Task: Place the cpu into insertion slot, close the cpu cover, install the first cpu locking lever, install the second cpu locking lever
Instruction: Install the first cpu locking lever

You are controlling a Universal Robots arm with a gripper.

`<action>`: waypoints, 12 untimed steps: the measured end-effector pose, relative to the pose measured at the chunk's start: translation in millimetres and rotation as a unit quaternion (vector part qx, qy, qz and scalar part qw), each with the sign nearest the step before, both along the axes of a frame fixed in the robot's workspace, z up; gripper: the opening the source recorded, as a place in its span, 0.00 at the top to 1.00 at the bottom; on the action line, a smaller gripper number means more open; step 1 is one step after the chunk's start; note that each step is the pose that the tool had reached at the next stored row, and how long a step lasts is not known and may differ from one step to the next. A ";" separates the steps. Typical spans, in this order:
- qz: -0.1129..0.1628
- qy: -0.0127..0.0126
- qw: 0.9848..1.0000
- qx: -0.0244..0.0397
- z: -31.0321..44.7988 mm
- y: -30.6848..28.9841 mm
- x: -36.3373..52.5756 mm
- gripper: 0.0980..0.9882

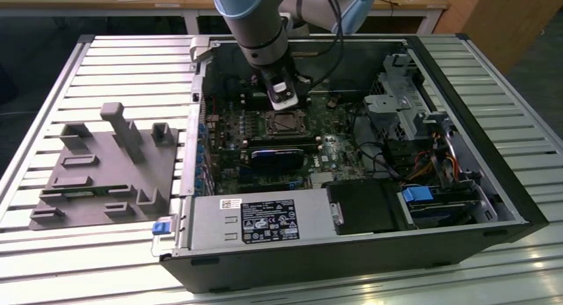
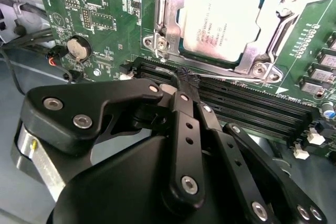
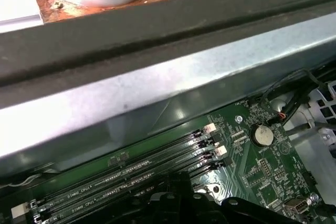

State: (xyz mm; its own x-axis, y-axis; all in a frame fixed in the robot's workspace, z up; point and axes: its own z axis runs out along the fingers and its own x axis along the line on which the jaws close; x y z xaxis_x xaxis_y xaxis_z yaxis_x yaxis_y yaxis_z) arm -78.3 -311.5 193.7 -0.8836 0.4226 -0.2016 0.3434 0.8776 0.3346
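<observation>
Cpu [image 2: 224, 20] seated under lowered cover [image 2: 169, 22]. Claw [image 2: 185, 80], fingers closed together, sits just beside cover at 1 lever [image 2: 236, 81], apparently to latch it.

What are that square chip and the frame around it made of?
The cpu top looks like silvery metal, matte with a soft sheen. The cpu cover looks like bare stamped metal, shinier, with bright glints; which alloy is unclear.

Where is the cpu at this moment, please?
In the second wrist view the cpu lies on the green motherboard, framed by the cpu cover, beside the black memory slots and near the gripper.
</observation>
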 end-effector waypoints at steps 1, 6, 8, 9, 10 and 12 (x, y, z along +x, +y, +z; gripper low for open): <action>-0.001 0.000 1.000 0.000 -0.4 0.2 0.0 0.99; -0.006 0.000 1.000 -0.001 -2.4 0.6 0.0 0.99; -0.008 0.000 1.000 -0.002 -3.3 0.6 0.0 0.99; -0.008 0.000 1.000 -0.003 -3.7 0.6 0.0 0.99; -0.009 0.000 1.000 -0.004 -4.2 0.6 0.0 0.99; -0.010 -0.001 1.000 -0.005 -4.9 0.6 0.0 0.99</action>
